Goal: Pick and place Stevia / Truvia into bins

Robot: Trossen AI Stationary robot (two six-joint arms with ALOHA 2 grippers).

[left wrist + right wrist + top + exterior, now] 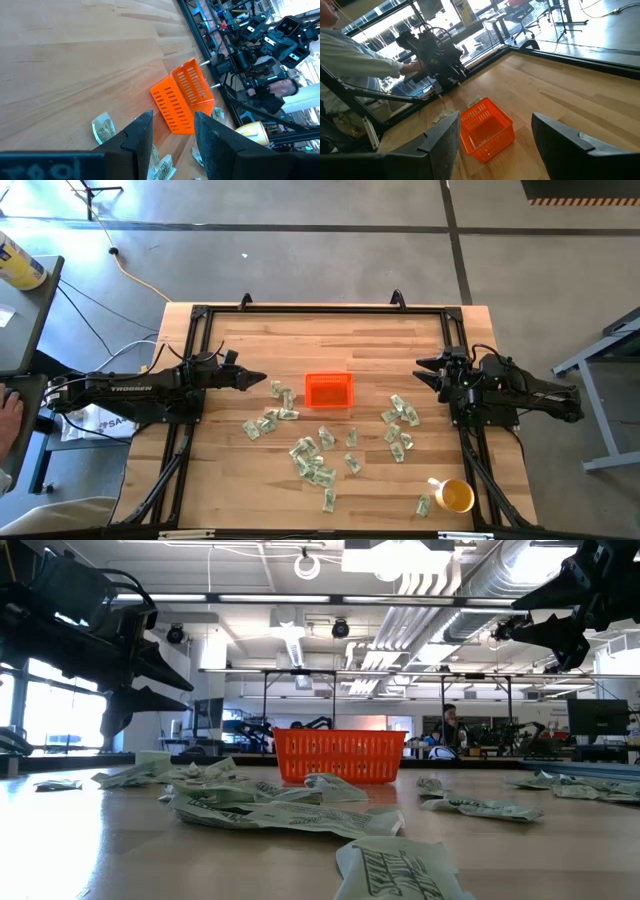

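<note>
One orange bin (329,390) sat at mid-table. Roughly two dozen green-and-white packets (312,460) lay scattered around the bin, none visibly inside it; overlaps made an exact count impossible. One yellow mug (455,496) stood well off from the bin. Two arms flanked the bin.

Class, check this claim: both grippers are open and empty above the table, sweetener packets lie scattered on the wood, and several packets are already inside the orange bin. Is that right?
One detail is wrong. The orange bin is empty: the right wrist view looks into it and shows only its bare floor. The rest stands: the left gripper and right gripper are open and empty, and the sweetener packets lie scattered on the wood.
</note>
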